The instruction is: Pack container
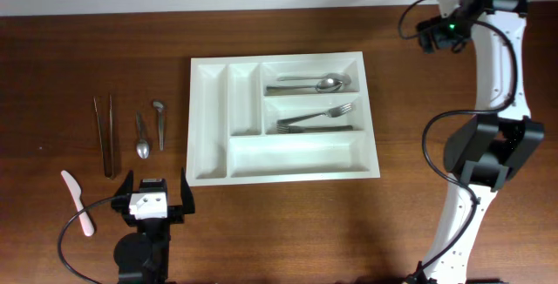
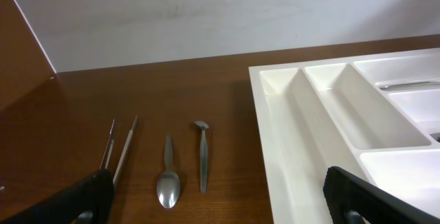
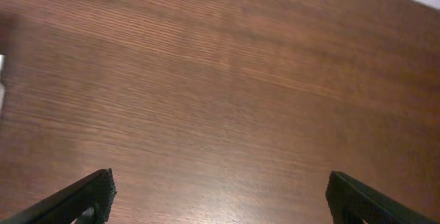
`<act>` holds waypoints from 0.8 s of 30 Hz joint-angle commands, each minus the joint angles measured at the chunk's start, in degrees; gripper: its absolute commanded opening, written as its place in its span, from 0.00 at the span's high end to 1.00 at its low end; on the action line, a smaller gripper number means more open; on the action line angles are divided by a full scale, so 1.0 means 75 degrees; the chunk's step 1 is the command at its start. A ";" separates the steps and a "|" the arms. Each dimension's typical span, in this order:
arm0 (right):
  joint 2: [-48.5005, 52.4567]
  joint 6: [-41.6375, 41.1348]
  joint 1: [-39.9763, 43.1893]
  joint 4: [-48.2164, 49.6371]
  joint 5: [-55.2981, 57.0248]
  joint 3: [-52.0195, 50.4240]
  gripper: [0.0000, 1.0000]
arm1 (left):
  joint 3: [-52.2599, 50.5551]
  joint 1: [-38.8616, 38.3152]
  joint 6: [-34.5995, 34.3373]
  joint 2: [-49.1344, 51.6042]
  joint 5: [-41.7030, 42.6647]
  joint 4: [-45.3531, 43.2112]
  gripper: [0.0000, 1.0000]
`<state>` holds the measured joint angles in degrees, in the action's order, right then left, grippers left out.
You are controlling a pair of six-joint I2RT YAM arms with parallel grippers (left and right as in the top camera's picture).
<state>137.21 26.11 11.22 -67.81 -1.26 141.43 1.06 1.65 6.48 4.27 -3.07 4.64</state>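
The container, a white cutlery tray (image 1: pixel 197 118), lies in the middle of the table. Its top long compartment holds spoons (image 1: pixel 316 83), the middle one holds forks (image 1: pixel 316 118), and the other compartments are bare. My left gripper (image 1: pixel 155 193) is open and empty near the front edge, just left of the tray's front left corner. In the left wrist view the gripper (image 2: pixel 218 188) faces the tray's left rim (image 2: pixel 276 138) and loose cutlery. My right gripper (image 1: pixel 438 30) is at the far right back, open and empty over bare wood (image 3: pixel 220 183).
Left of the tray lie a pair of long metal tongs (image 1: pixel 105 136) (image 2: pixel 121 148), a spoon (image 1: pixel 142 138) (image 2: pixel 168 183), a smaller metal utensil (image 1: pixel 159 123) (image 2: pixel 202 157) and a pink-and-white knife (image 1: pixel 77 201). The right arm's base stands at the front right.
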 commanded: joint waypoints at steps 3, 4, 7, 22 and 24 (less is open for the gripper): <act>-0.0201 -0.0210 0.0149 -0.0023 -0.0026 0.0067 0.01 | -0.0070 0.0038 0.0125 -0.0050 -0.0026 -0.0026 0.01; -0.0201 -0.0210 0.0157 -0.0023 -0.0026 0.0067 0.01 | -0.0070 0.0038 0.0125 -0.0050 -0.0026 -0.0026 0.01; -0.0201 -0.0210 0.0157 -0.0020 -0.0052 0.0067 0.01 | -0.0070 0.0038 0.0125 -0.0050 -0.0026 -0.0026 0.01; -0.0201 -0.0210 0.0157 -0.0020 -0.0052 0.0067 0.01 | -0.0070 0.0038 0.0125 -0.0050 -0.0026 -0.0023 0.01; -0.0201 -0.0210 0.0157 -0.0020 -0.0052 0.0067 0.01 | -0.0070 0.0038 0.0125 -0.0050 -0.0026 -0.0023 0.01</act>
<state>137.21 25.43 12.08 -67.90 -1.32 141.43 1.04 1.65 6.48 4.27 -3.07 4.64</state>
